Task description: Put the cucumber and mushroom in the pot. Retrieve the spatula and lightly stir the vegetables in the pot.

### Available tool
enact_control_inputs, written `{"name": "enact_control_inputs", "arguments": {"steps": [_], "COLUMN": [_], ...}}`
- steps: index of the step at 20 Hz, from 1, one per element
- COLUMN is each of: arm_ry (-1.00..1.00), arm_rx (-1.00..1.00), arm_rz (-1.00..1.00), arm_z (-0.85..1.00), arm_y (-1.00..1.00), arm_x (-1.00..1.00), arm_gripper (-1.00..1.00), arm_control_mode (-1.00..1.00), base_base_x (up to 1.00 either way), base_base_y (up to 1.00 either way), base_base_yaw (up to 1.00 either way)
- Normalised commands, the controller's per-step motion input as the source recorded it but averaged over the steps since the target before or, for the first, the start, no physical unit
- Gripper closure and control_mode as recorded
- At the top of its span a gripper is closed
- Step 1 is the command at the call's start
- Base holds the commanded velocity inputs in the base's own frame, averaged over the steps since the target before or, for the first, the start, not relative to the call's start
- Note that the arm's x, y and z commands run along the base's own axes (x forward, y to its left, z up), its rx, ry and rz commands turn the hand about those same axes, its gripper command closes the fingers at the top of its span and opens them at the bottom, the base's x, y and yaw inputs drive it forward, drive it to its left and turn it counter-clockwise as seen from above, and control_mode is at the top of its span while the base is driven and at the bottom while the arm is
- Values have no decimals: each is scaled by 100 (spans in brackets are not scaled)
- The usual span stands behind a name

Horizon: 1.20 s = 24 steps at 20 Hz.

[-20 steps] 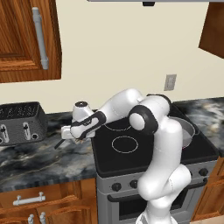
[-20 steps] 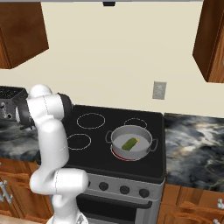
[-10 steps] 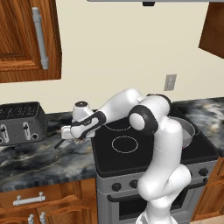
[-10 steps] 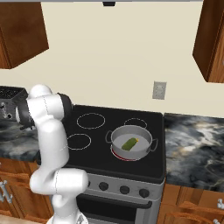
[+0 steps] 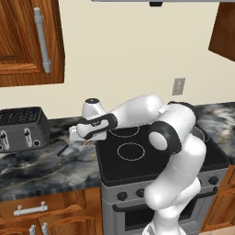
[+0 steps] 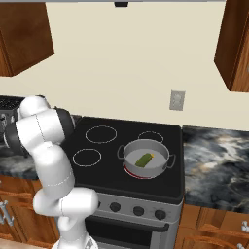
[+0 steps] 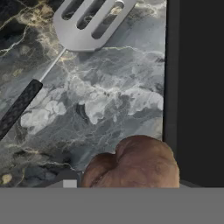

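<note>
Brown mushroom (image 7: pixel 133 164) at view bottom | spatula (image 7: pixel 74 39) beyond | cucumber (image 6: pixel 144 159) in pot (image 6: pixel 127 158)

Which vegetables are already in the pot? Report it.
Only the green oblong cucumber lies in the grey metal pot. The tan-brown mushroom is out, over the marble counter.

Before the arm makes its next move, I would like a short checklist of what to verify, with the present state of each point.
1. Cucumber inside the pot: ok, it lies on the pot's pale bottom.
2. Mushroom out of the pot, close under the hand camera: ok; held between the fingers: ok.
3. Gripper over the counter left of the stove: ok.
4. Spatula flat on the counter, untouched: ok.
5. Pot upright on the front right burner: ok.
6. Way from the gripper to the pot free: cannot tell.
</note>
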Motion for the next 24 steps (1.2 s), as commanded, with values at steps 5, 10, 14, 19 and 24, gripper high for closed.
{"name": "enact_control_inputs", "arguments": {"steps": [5,10,14,19,24], "arm_ry": [0,0,0,0,0], "arm_rx": [1,-3,-12,-10,-4], "arm_rz": [-7,-6,0,0,0], "arm_z": [76,79,68,47,28], "arm_y": [-90,-65,-36,-73,-100], "arm_x": [-24,-5,-7,-30,-29], "arm_gripper": [100,100,100,100,100], "arm_control_mode": [-100,-100,-100,-100,-100], "base_base_x": [0,0,0,0,0], "base_base_y": [0,0,0,0,0], "base_base_yaw": [0,0,0,0,0]}}
